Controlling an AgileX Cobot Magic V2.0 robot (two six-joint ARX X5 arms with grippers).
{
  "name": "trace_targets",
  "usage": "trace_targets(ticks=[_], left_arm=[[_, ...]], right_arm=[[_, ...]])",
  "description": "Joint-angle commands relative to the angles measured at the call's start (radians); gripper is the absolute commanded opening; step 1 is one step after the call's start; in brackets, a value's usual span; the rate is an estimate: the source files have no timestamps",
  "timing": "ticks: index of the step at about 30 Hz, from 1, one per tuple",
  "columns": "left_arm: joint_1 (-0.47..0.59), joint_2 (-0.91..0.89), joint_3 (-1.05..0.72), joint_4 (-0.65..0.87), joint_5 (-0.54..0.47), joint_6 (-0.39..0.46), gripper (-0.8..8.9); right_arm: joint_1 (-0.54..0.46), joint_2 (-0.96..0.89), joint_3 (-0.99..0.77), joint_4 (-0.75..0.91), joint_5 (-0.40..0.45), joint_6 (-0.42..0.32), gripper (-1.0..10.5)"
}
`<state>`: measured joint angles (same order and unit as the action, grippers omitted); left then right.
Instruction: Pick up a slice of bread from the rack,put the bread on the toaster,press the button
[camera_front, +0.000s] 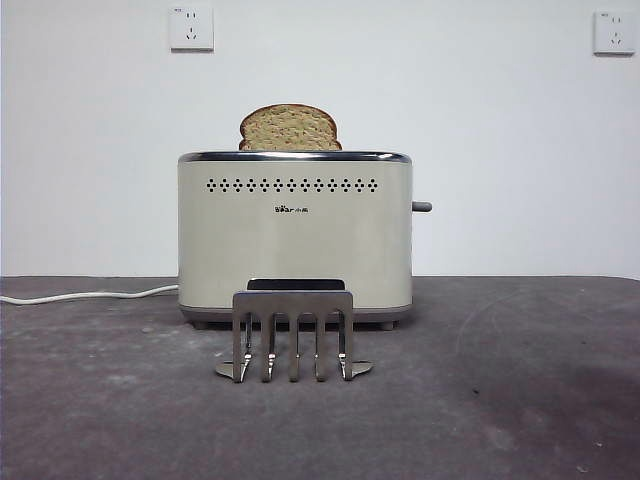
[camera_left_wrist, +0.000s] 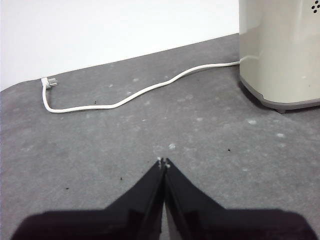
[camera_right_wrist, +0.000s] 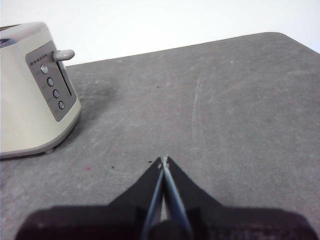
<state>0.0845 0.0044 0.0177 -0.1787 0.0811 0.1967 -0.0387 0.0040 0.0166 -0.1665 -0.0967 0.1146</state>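
The slice of bread (camera_front: 290, 128) stands in the slot of the cream toaster (camera_front: 295, 240), its domed top showing above the chrome rim. The metal rack (camera_front: 293, 335) stands bare in front of the toaster. The button (camera_front: 422, 207) juts from the toaster's right narrow side; in the right wrist view the button (camera_right_wrist: 65, 54) sits at the top of its slot. My left gripper (camera_left_wrist: 163, 162) is shut over bare table, left of the toaster (camera_left_wrist: 280, 50). My right gripper (camera_right_wrist: 163, 160) is shut with nothing in it, well away from the toaster (camera_right_wrist: 30, 90).
A white cord (camera_left_wrist: 135, 92) snakes across the table from the toaster's left side, its plug (camera_left_wrist: 48, 82) lying loose near the wall. Two wall sockets (camera_front: 191, 28) sit high on the white wall. The table's far right edge (camera_right_wrist: 295, 42) curves near the right arm.
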Motion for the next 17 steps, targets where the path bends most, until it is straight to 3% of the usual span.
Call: trace_targets(ticks=[1,4,17], left_arm=[[0.003,-0.002,-0.014,0.003,-0.001,-0.01,-0.03],[0.003,-0.002,-0.014,0.004,-0.001,-0.01,-0.03],[0.003,-0.002,-0.014,0.003,-0.001,-0.01,-0.03]], right_arm=[[0.001,-0.003,-0.011,-0.013,0.002,-0.011,0.0],[0.001,-0.003,-0.011,-0.012,-0.001,0.031,0.0],[0.001,0.005,-0.011,-0.01,0.0,0.03,0.0]])
